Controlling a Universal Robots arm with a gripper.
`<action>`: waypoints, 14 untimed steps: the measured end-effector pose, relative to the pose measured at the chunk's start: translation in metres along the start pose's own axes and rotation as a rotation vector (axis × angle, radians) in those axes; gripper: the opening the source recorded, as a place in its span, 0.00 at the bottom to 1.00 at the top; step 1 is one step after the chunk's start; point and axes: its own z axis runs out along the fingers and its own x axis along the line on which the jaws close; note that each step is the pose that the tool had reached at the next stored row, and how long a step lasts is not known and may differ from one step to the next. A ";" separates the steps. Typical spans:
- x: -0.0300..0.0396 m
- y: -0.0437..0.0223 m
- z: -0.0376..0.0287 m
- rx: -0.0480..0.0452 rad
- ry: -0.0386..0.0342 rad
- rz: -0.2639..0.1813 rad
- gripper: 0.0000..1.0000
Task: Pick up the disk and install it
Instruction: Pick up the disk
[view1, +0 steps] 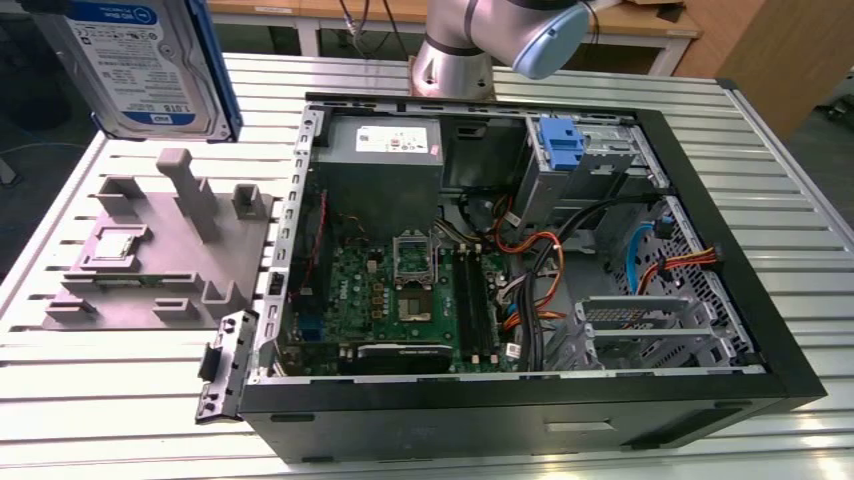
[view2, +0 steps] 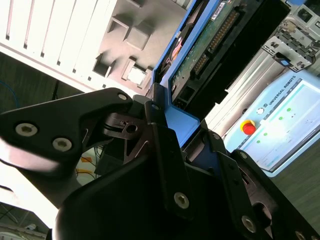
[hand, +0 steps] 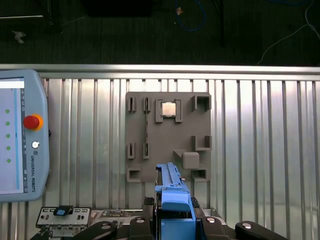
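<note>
One disk: it's up in the air at the exterior view's far left, label facing out, blue rails on its edges. It hangs above the grey fixture, well apart from the case.
Gripper: in the second wrist view its black fingers are clamped on the disk's blue end rail, with the green board side showing beyond them.
Step in hand: by my read this is the carry toward the case. You're holding the disk by one end, on plastic, so travel smoothly, don't let it swing, and take it over the case wall rather than past it.
Grey fixture: one, lying on the slatted table under the disk. In the first wrist view, one chip sits in a pocket of it.
Case: one, lying open-side up, just beside the fixture.
Power supply: one, at the case's far wall.
Cables: one loose bundle of orange, blue and black, a likely snag if you come in low.
Blue bracket: one, in the upper bay toward the exterior view's right.
Metal cage: one, near the front corner, beside the cables.
Pendant: one, on the table beside the fixture in the first wrist view.
</note>
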 end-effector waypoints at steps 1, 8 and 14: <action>0.0000 -0.0002 0.0000 0.0000 -0.0001 0.000 0.37; 0.0000 -0.0017 0.0000 0.0001 -0.0001 0.000 0.37; 0.0000 -0.0030 -0.0001 0.0000 0.0000 0.000 0.37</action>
